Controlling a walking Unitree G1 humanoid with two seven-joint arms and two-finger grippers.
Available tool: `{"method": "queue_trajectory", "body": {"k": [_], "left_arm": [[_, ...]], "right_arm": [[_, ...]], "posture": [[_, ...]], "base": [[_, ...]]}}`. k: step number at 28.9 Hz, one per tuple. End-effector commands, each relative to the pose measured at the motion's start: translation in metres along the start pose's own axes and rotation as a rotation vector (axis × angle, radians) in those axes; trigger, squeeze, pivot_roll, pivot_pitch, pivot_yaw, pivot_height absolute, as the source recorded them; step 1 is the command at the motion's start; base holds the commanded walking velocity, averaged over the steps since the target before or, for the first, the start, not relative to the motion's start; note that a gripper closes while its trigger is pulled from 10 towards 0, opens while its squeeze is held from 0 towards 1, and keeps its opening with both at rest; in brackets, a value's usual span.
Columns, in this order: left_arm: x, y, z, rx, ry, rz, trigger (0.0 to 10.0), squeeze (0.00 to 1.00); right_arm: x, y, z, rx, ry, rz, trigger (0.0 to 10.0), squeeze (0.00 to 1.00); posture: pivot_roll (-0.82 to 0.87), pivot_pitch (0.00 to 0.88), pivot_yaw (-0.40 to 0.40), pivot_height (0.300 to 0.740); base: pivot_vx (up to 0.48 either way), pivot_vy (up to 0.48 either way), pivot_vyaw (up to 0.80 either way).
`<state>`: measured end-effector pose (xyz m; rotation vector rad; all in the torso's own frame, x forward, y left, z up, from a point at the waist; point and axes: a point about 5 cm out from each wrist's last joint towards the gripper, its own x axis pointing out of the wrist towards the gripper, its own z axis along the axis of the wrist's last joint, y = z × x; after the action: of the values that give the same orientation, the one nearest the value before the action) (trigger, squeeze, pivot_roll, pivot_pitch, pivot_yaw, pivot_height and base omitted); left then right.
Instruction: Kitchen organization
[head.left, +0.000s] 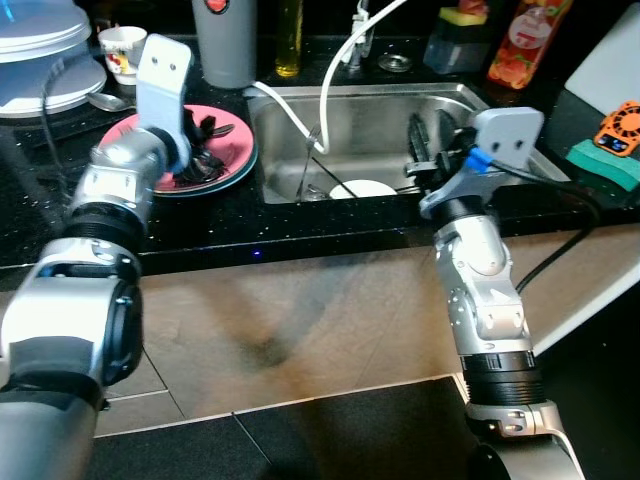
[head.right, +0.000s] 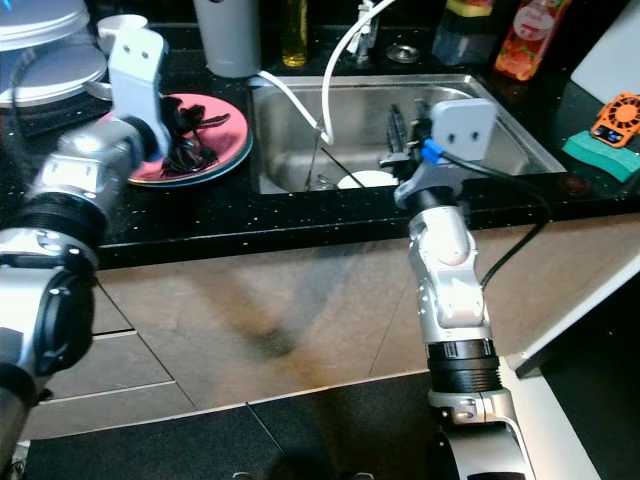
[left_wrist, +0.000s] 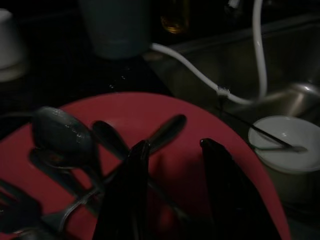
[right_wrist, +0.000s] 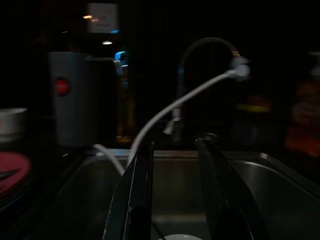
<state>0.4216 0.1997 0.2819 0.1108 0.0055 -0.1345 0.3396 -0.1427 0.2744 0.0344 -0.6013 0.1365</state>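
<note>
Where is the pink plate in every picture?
Left eye view: pink plate on the black counter, left of the sink, under the left gripper.
Right eye view: same spot.
Left wrist view: spread beneath the fingers.
Right wrist view: a sliver at the edge.
Shared landmark: the white hose.

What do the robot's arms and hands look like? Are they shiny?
Yes. Both arms are shiny silver metal with black ring joints. The left gripper and right gripper each have two long black fingers for jaws, behind a pale grey block with two small dark dots. The right arm has a blue clip near its wrist and a black cable trailing off it.
</note>
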Motion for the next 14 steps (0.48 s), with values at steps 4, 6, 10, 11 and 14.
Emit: {"method": "queue_trajectory", "body": {"k": [4, 6, 10, 11, 14], "left_arm": [[-0.012, 0.019, -0.004, -0.044, -0.017, 0.037, 10.0, 0.0], [-0.015, 0.021, -0.013, -0.104, 0.043, 0.059, 10.0, 0.0], [-0.013, 0.02, -0.03, -0.185, 0.178, 0.132, 10.0, 0.0], [-0.013, 0.02, -0.03, -0.185, 0.178, 0.132, 10.0, 0.0], [-0.011, 0.016, -0.029, -0.209, 0.195, 0.123, 10.0, 0.0]], "right_arm": [[0.004, -0.007, -0.002, 0.035, 0.013, -0.045, 10.0, 0.0], [0.007, -0.005, -0.003, 0.028, 0.013, -0.034, 10.0, 0.0], [0.012, 0.0, -0.002, 0.029, 0.006, -0.005, 10.0, 0.0], [0.012, 0.0, -0.002, 0.029, 0.006, -0.005, 10.0, 0.0], [0.012, 0.001, -0.001, 0.032, 0.005, -0.002, 10.0, 0.0]], "posture": [[0.2, 0.069, -0.034, 0.74], [0.21, 0.079, -0.049, 0.74], [0.21, 0.088, -0.056, 0.74], [0.21, 0.088, -0.056, 0.74], [0.21, 0.092, -0.053, 0.74]], "base": [[0.0, 0.0, 0.0], [0.0, 0.0, 0.0], [0.0, 0.0, 0.0], [0.0, 0.0, 0.0], [0.0, 0.0, 0.0]]}}
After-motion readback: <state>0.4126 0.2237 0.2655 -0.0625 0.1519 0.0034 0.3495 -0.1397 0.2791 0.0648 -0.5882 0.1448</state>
